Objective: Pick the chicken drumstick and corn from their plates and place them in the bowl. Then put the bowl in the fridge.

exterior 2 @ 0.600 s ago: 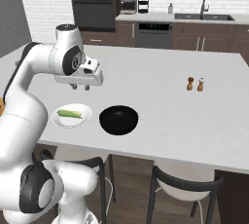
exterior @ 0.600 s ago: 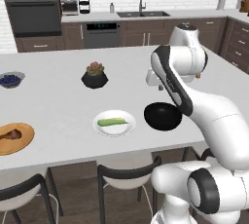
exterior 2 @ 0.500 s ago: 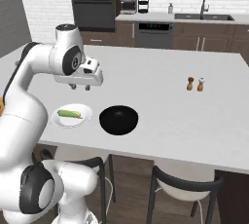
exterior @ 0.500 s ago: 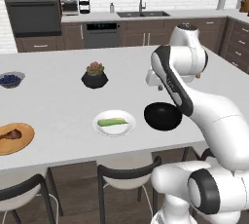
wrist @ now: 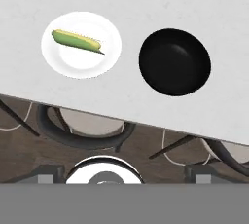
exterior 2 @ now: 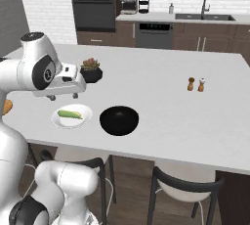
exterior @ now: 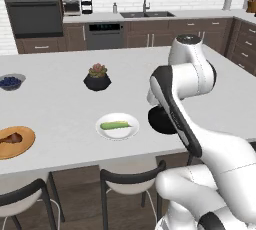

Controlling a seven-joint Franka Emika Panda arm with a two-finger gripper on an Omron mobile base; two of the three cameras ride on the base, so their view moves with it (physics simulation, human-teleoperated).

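I see the gripper (exterior 2: 62,95) up over the counter (exterior 2: 161,92), on my side of the white plate (exterior 2: 83,119), jaws spread wide, nothing between them. No contact w/ any item.

The corn (exterior: 114,125) lies flat on the white plate (exterior: 131,131), near the counter's front edge. In the hand view the corn (wrist: 77,41) sits toward the upper left of the white plate (wrist: 107,57), green husk w/ yellow showing along one side.

The bowl (exterior 2: 119,120) stands just beside the white plate, apart from it, on the counter; black, nothing in it. In the hand view the bowl (wrist: 175,62) is right of the plate, a strip of bare counter btwn them. In the left base view the bowl (exterior: 156,121) is partly behind the arm.

The chicken drumstick (exterior: 10,138) rests on the orange-brown plate (exterior: 24,146), well apart from the white plate, far along the front edge.

Also on the counter: succulent pot (exterior: 97,77), blueberry bowl (exterior: 10,82), salt & pepper shakers (exterior 2: 196,84). Stools (exterior: 131,180) stand under the front edge.
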